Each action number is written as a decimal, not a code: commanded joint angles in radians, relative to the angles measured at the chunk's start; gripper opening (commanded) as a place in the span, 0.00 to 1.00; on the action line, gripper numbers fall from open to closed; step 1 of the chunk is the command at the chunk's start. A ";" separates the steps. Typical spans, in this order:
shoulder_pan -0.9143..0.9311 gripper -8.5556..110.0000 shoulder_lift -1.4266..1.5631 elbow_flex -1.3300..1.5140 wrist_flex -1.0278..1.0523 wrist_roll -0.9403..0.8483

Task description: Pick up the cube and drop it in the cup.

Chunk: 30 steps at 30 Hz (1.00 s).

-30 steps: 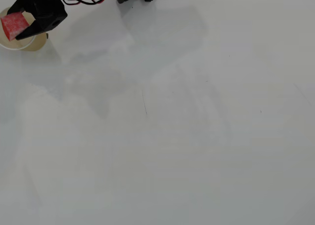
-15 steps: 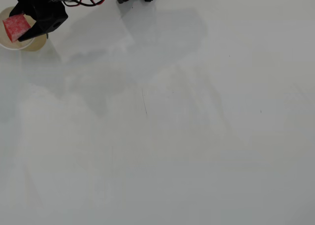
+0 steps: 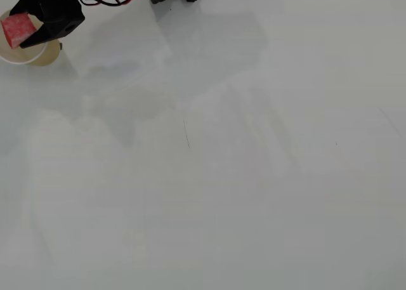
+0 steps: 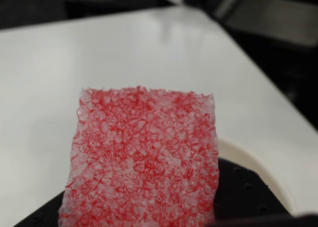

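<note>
I have the gripper (image 3: 24, 35) clamped on the cube (image 3: 15, 28), hanging over the cup (image 3: 25, 54) at the far left of the overhead view. In the wrist view the rim sits off to the right, so releasing here could clip it and bounce the cube out.

In the overhead view the arm (image 3: 57, 4) runs off the top edge, and it covers much of the cup (image 3: 19, 54), which the left edge also trims. In the wrist view the cube (image 4: 144, 157) hides the claw's fingertips and most of the cup (image 4: 263, 172); the background is blurred.
</note>
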 commanded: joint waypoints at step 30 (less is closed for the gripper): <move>0.025 0.07 -0.046 -0.255 -0.031 -0.006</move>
